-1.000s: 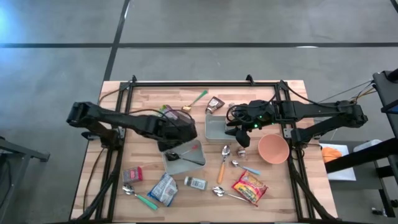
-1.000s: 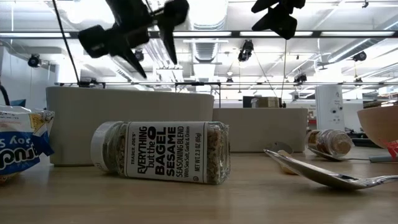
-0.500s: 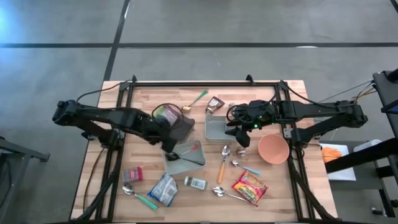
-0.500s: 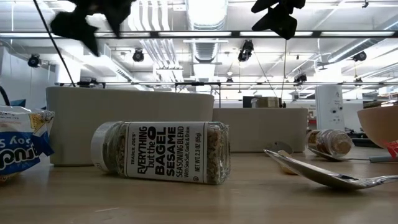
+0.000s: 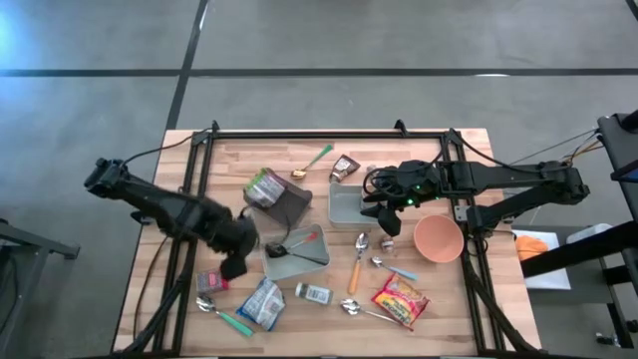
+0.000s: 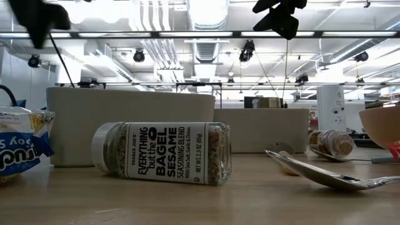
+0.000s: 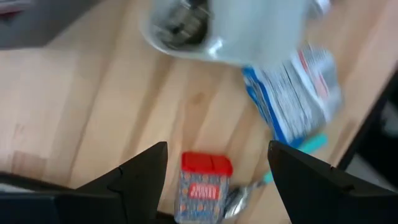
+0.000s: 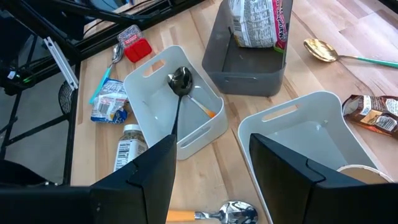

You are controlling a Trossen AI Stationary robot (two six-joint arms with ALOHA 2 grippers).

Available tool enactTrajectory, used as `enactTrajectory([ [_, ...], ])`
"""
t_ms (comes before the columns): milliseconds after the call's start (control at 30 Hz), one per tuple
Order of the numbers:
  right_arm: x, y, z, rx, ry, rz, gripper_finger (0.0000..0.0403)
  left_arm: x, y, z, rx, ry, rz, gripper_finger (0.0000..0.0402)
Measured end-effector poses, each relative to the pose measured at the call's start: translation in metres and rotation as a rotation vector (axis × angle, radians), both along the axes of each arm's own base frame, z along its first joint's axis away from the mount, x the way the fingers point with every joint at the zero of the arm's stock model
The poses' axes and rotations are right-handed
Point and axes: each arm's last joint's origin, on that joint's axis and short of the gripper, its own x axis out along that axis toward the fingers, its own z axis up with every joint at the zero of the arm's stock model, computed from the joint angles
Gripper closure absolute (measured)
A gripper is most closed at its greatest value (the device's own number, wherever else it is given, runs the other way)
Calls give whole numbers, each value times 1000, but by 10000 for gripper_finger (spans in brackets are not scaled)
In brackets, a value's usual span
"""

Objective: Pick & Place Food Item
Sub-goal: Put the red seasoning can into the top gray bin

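My left gripper [image 5: 234,265] hangs open, pointing down, above the bare wood at the table's near left. A small red-lidded box [image 7: 204,186] lies on the table just past its fingers, and a blue-and-white packet [image 7: 298,93] lies beside that. A green-and-pink packet [image 5: 266,184] stands in the dark bin [image 5: 291,206]. My right gripper [image 8: 213,146] waits open, above the white tray [image 5: 346,205] at the centre right, with nothing between its fingers.
A second white tray [image 5: 299,255] holds a dark spoon. A seasoning jar [image 5: 314,293], a red-and-yellow packet [image 5: 401,300], several spoons and a pink bowl [image 5: 439,238] lie toward the near right. A brown packet [image 5: 345,167] and a gold spoon lie at the back.
My left gripper has gone from above the dark bin toward the table's near left corner, rising a little and rolling about its own axis. It stays open and carries nothing. The green-and-pink packet stays in the dark bin.
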Motion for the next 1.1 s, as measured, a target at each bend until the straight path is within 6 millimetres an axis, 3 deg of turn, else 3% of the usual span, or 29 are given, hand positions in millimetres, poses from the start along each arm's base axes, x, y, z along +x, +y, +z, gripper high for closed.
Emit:
enactTrajectory([
  [167,0,0,0,0,0,0,203,-18,-24,-2,62,19,-137,122],
  [333,0,0,0,0,0,0,203,-36,-35,-18,117,109,-193,122],
  [533,0,0,0,0,0,0,203,-43,-35,-43,147,169,-25,122],
  [700,0,0,0,0,0,0,203,-43,-35,-57,134,165,-14,122],
  [1100,0,0,0,0,0,0,203,-45,-35,-65,98,211,25,122],
])
